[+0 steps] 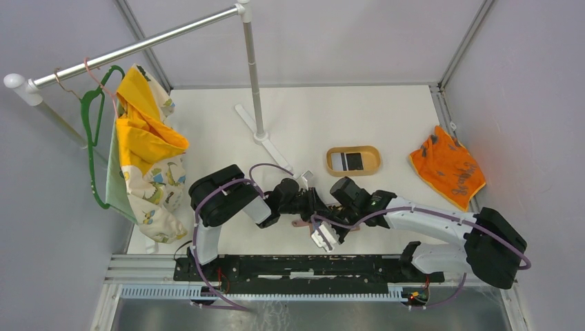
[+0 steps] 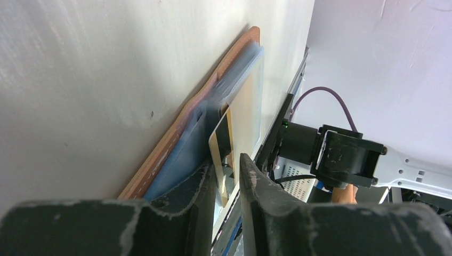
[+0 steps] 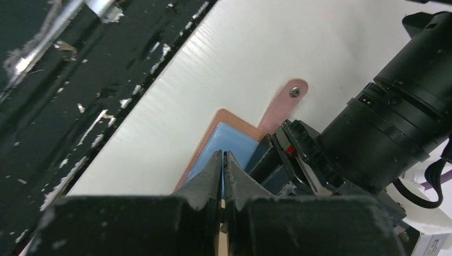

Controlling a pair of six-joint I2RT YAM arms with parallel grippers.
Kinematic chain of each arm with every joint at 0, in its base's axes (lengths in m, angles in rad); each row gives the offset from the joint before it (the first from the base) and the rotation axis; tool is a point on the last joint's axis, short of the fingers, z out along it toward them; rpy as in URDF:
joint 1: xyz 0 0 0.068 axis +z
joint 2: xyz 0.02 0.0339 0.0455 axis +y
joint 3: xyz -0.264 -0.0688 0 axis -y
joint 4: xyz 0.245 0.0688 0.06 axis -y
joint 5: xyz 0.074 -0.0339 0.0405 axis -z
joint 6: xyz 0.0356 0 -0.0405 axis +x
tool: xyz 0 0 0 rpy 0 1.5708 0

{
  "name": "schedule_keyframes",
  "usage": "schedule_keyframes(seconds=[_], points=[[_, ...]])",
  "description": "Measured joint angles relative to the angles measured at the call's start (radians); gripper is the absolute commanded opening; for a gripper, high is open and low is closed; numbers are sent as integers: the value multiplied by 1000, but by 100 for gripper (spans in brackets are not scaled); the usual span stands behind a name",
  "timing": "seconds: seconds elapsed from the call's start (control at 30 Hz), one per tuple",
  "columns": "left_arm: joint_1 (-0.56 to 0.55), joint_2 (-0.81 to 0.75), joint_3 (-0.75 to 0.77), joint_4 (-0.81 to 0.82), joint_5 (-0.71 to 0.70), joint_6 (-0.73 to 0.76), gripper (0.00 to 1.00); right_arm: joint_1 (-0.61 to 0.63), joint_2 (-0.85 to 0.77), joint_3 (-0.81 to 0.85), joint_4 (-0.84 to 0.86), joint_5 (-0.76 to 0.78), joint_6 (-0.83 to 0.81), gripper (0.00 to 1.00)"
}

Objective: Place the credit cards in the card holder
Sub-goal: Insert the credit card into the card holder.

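holder (image 3: 219,114): flat on the tabletop (image 1: 331,110) near its front edge, mostly hidden under the two wrists in the top view; snap tab (image 3: 285,104) sticks out flat, unsnapped
blue area (image 3: 229,141): brown rim of the holder showing round it; whether it is a card in a slot or the holder's own plastic, cannot tell
gold card (image 2: 219,144): stands on edge over the blue area and holder, lower end down between the left fingers
left gripper (image 2: 228,162): released, jaws a little apart, gap wider than the gold card; card touching a pad or not, cannot tell
left gripper vs holder: tips just over the holder's near end, holder running away from them along the tabletop
right gripper (image 3: 223,154): clenched to a thin slit, a gold-tan sliver pinched in it
right gripper vs holder: tips right above the blue area, tight beside the left gripper
tray (image 1: 331,161): behind the grippers, well apart from the holder
in tray: a white striped card (image 1: 339,161) and a black card (image 1: 354,161) side by side
cloth (image 1: 447,167): orange, far right of the tabletop
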Motion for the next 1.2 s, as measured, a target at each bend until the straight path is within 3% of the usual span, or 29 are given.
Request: schedule_keyframes(seconds=[0.4, 1.2], points=[[0, 0, 0, 4, 0, 1, 32, 128, 121, -7, 134, 364, 120, 7], [1, 6, 0, 23, 4, 2, 36, 115, 129, 1, 16, 495, 50, 7]])
